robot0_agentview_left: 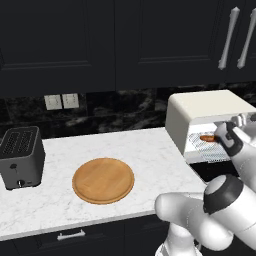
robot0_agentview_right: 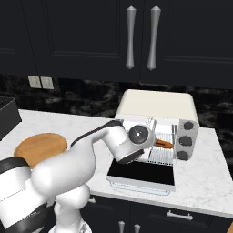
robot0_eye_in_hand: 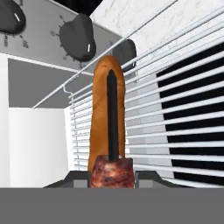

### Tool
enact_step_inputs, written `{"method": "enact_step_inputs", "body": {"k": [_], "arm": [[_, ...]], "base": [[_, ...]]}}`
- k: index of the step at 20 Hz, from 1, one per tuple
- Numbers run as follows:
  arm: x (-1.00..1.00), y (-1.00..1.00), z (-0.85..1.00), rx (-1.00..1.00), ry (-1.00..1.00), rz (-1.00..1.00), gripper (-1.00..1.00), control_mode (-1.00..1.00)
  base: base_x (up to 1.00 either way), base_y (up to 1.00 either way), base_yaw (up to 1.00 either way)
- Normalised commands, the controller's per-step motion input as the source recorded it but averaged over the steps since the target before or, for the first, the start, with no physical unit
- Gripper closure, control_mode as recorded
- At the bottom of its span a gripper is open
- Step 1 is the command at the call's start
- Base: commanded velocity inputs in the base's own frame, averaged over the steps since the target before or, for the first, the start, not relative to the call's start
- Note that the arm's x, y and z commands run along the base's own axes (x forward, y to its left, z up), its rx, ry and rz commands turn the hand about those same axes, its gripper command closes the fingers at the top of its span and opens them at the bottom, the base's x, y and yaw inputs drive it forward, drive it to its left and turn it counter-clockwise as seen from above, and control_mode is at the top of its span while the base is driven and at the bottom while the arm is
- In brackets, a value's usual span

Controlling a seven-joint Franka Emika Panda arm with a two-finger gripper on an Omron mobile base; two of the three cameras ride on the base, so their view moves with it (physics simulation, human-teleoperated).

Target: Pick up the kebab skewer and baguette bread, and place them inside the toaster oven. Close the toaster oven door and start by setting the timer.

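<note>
Kebab skewer pinched in the gripper, fingers clenched on it, its meat chunk at the fingertips and stick running forward over the baguette bread. Baguette lies on the wire rack inside the toaster oven; toaster oven door hangs open and flat. Farther out on the marble counter: round wooden board, then dark slot toaster at left.

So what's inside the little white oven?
On the wire rack in the toaster oven lies the baguette bread. The jaws hold the kebab skewer there; its far end is visible.
</note>
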Motion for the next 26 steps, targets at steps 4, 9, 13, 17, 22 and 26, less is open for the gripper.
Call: {"method": "enact_step_inputs", "body": {"k": [4, 9, 13, 17, 22, 26], "arm": [[0.00, 0.00, 0.11, 0.00, -0.03, 0.00, 1.00, -1.00], [0.19, 0.00, 0.03, 0.00, 0.00, 0.00, 1.00, -1.00], [0.36, 0.00, 0.00, 0.00, 0.00, 0.00, 1.00, -1.00], [0.27, 0.00, 0.00, 0.00, 0.01, 0.00, 1.00, -1.00], [0.17, 0.00, -0.09, 0.00, 0.05, 0.00, 1.00, -1.00], [0.11, 0.00, -0.21, 0.00, 0.04, 0.00, 1.00, -1.00]], "base": [[0.00, 0.00, 0.00], [0.00, 0.00, 0.00], [0.00, 0.00, 0.00], [0.00, 0.00, 0.00], [0.00, 0.00, 0.00], [0.00, 0.00, 0.00]]}}
